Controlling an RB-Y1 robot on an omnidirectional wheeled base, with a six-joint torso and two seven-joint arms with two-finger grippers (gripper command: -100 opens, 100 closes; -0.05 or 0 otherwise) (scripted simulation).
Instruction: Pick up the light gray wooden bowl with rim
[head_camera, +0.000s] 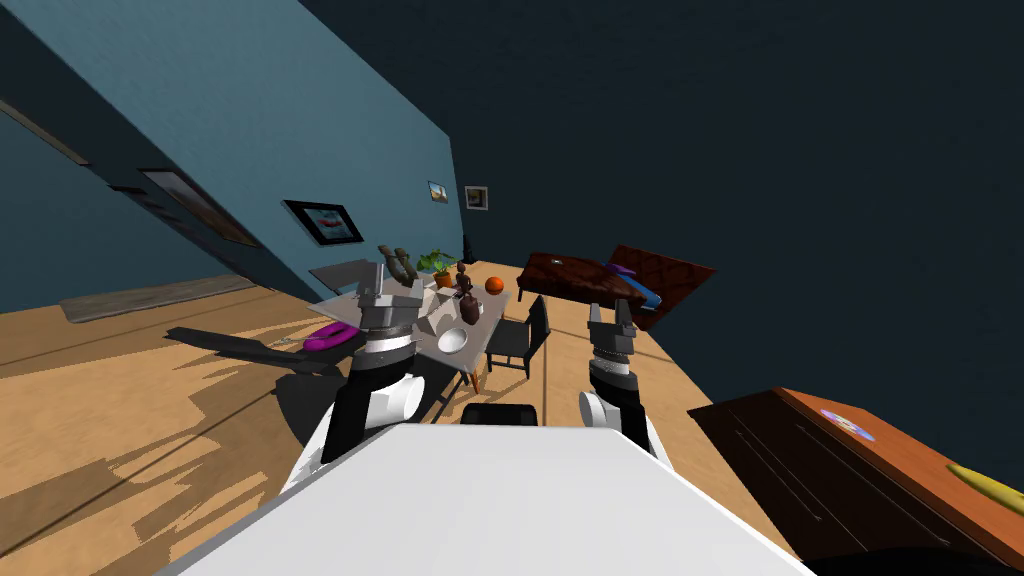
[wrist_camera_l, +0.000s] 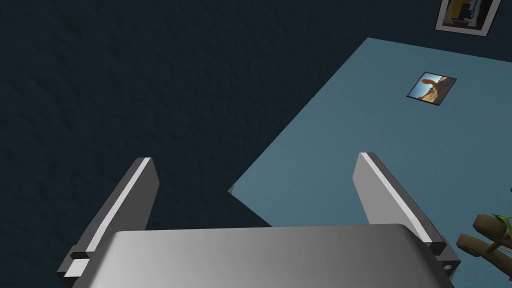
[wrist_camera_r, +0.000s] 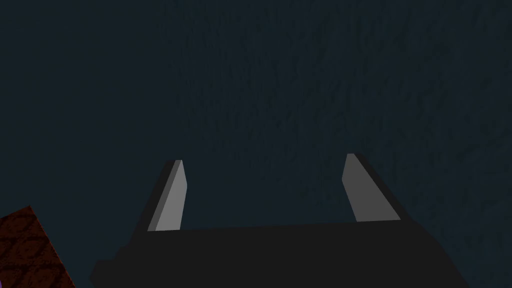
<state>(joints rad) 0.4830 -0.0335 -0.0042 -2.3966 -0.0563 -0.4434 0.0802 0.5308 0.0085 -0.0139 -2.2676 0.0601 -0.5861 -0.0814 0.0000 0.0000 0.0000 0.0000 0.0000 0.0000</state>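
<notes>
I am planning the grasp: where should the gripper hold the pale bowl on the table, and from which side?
Probably the rim: the bowl sits upright, mouth up, near the table's near edge. Come from above with the open left gripper, one finger inside.

The left end effector hides part of the counter. The dark things beside the bowl are a vase and a figurine. The picture's edge cuts off the brown cabinet.
</notes>
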